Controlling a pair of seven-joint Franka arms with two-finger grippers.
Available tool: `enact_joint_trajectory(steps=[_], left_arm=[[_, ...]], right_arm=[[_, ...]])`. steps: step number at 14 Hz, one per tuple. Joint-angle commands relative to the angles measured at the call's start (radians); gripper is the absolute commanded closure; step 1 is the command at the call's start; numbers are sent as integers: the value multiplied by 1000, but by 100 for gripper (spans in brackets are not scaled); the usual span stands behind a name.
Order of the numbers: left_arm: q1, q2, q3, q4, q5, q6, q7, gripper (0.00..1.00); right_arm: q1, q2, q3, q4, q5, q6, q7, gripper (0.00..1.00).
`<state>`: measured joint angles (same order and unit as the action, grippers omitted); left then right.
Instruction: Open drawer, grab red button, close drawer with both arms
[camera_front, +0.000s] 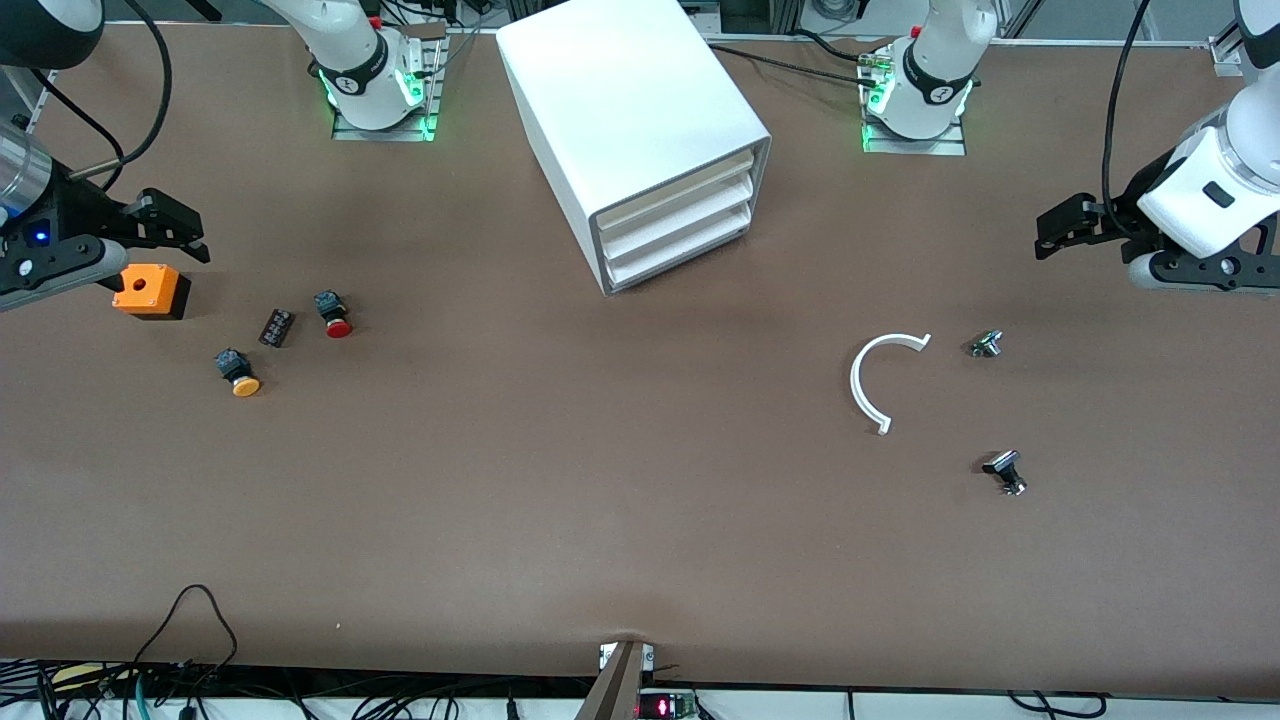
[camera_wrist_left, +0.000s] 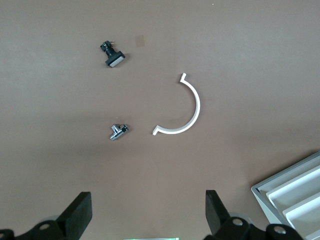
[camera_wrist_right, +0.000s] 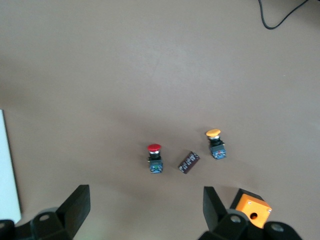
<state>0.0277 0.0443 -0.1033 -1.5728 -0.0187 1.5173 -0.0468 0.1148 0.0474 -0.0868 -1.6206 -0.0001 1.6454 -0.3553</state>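
**Mia:** What lies closest to the front camera?

**Ben:** A small black part (camera_front: 1005, 470) with a flat cap, toward the left arm's end of the table. A bit farther away is a white curved strip (camera_front: 866, 380), and beside it sits a tiny shiny metal piece (camera_front: 986, 344).

**Mia:** And at the right arm's end?

**Ben:** An orange-capped button (camera_front: 237, 372) comes first. Then a little dark block (camera_front: 276, 327). Just beside that is the red button (camera_front: 333, 313), lying on its side on the bare table. The orange box (camera_front: 150, 291) is a bit farther back.

**Mia:** Where is the drawer?

**Ben:** The bottom drawer (camera_front: 680, 256) is pushed all the way into the white cabinet (camera_front: 630, 110), in the middle of the table, well apart from the red button.

**Mia:** What about the grippers?

**Ben:** The right gripper (camera_front: 170, 228) hangs in the air over the orange box, fingers spread wide, holding nothing. The left gripper (camera_front: 1062, 225) hangs over the bare table at its own end, also spread wide and holding nothing.
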Motion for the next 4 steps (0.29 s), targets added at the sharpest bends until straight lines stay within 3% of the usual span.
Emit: enact_joint_trajectory(steps=[1, 4], left_arm=[[17, 9, -9, 28, -4, -25, 42, 0], [40, 14, -9, 33, -6, -25, 45, 0]], right_arm=[[8, 17, 10, 36, -28, -29, 21, 0], [9, 14, 12, 47, -21, -29, 21, 0]])
